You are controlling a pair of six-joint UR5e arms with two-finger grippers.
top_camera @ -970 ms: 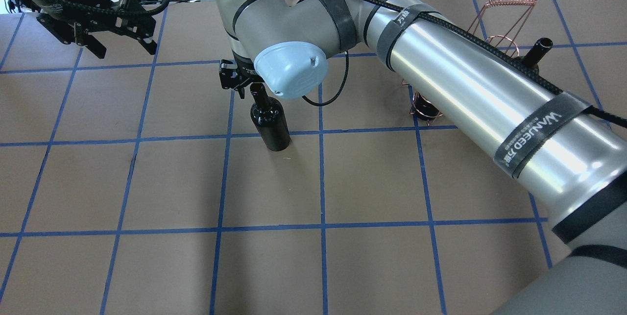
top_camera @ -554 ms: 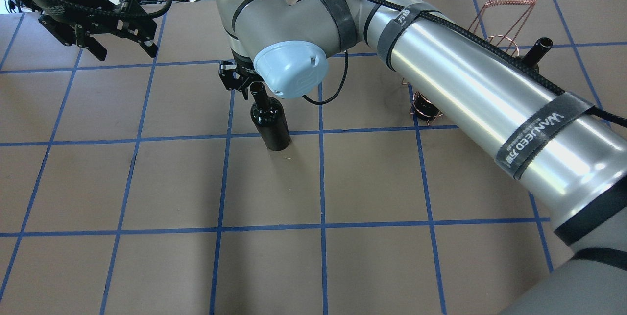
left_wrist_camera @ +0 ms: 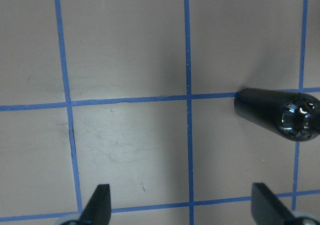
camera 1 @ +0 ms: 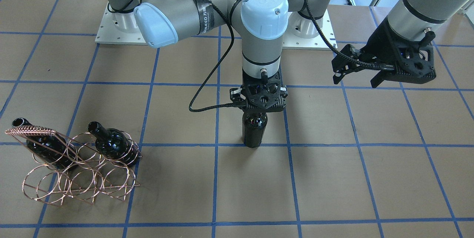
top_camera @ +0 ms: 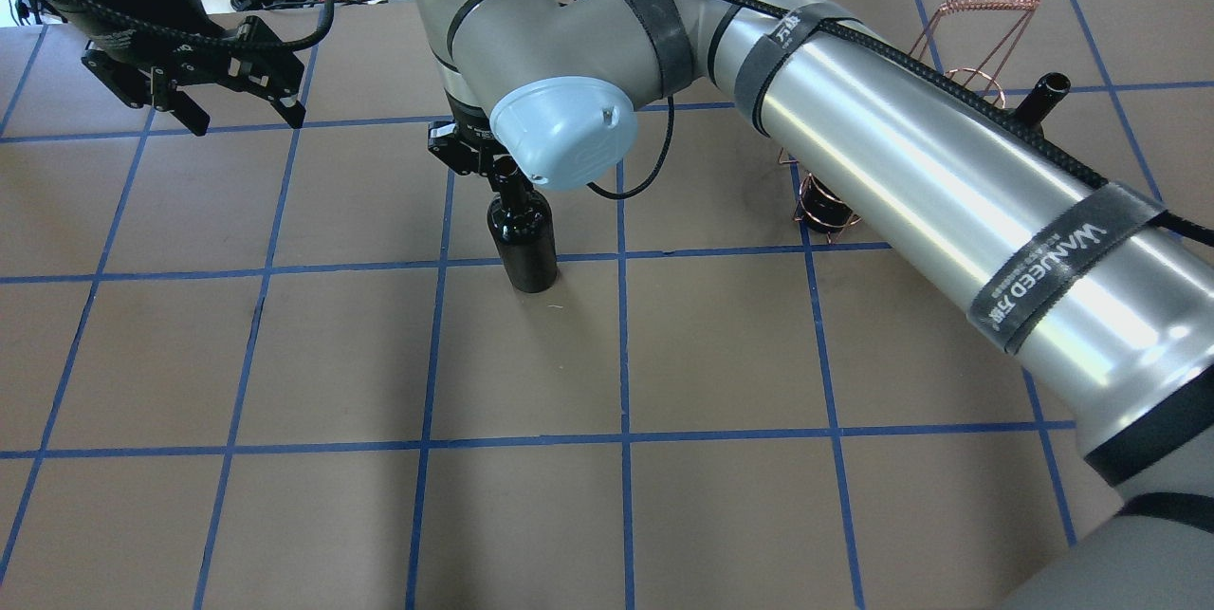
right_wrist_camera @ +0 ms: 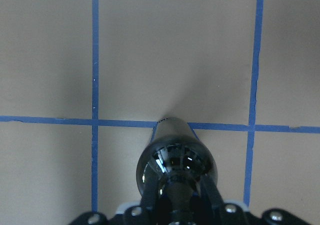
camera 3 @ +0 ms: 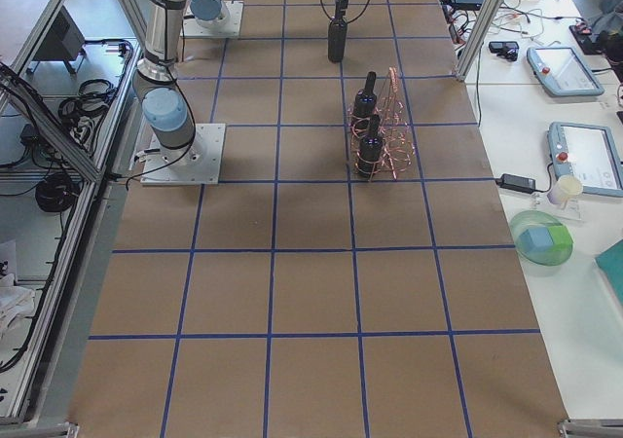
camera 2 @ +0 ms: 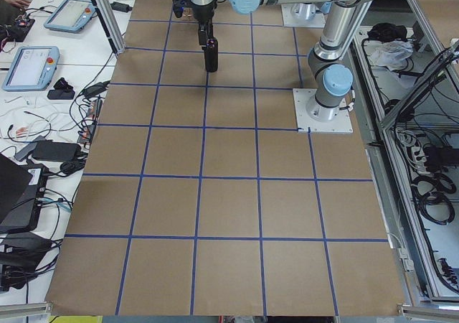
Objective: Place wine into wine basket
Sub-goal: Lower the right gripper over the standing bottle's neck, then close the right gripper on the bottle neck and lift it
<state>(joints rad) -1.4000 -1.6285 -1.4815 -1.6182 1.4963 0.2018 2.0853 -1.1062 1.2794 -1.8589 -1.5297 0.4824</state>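
The wine bottle point(camera 1: 254, 130), glossy black, stands upright on a blue line near the table's middle; it also shows in the overhead view point(top_camera: 524, 240). My right gripper point(camera 1: 262, 111) is right above it, pointing down, shut on its slim neck, as the right wrist view point(right_wrist_camera: 180, 195) shows. The copper wire wine basket point(camera 1: 79, 178) stands far off to my right, holding two look-alike bottles point(camera 1: 111, 143). My left gripper point(camera 1: 354, 81) hovers open and empty to the left of the bottle; its wrist view shows the bottle point(left_wrist_camera: 275, 112) off to one side.
The brown table point(top_camera: 721, 354) is gridded with blue tape. My right arm's long silver link point(top_camera: 948, 174) crosses above the basket in the overhead view and hides most of it. The arm bases point(camera 1: 118, 27) stand at the table's robot side.
My left gripper has drifted a little nearer over the table. The bottle in my right gripper has shifted slightly and stands a bit straighter.
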